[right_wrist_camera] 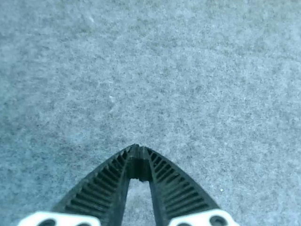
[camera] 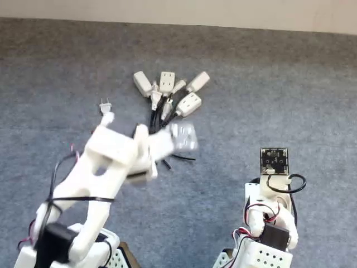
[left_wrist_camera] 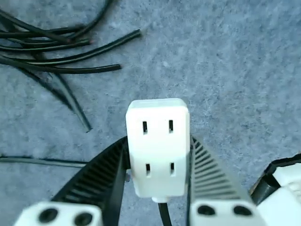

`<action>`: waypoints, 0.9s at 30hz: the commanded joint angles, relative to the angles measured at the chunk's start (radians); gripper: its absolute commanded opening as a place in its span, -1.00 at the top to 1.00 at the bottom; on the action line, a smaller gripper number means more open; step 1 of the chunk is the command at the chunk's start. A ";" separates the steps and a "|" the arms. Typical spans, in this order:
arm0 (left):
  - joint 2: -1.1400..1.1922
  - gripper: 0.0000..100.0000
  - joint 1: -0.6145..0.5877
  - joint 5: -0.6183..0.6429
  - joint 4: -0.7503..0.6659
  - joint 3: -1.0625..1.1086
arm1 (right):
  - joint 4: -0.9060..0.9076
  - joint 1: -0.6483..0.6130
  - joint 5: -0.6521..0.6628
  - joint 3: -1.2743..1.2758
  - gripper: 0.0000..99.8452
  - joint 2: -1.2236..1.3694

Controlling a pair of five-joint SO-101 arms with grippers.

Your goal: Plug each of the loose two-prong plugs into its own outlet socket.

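White plastic outlet block (left_wrist_camera: pixel 157 136): boxy, clamped between ribbed jaws of left gripper (left_wrist_camera: pixel 158 141).
Right gripper (right_wrist_camera: pixel 139 155): jaws pressed together over grey felt (right_wrist_camera: pixel 197 70).

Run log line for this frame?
left end effector: shut on outlet socket | right end effector: shut, empty, above carpet | loose plug: lying on carpet, unplugged

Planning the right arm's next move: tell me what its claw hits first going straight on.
Probably the grey felt table cover: the shut right claw points at bare felt, though depth is unclear.
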 commanded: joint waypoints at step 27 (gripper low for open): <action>-0.117 0.59 0.036 -0.060 -0.097 0.091 | -0.002 -0.010 0.011 0.113 0.98 -0.004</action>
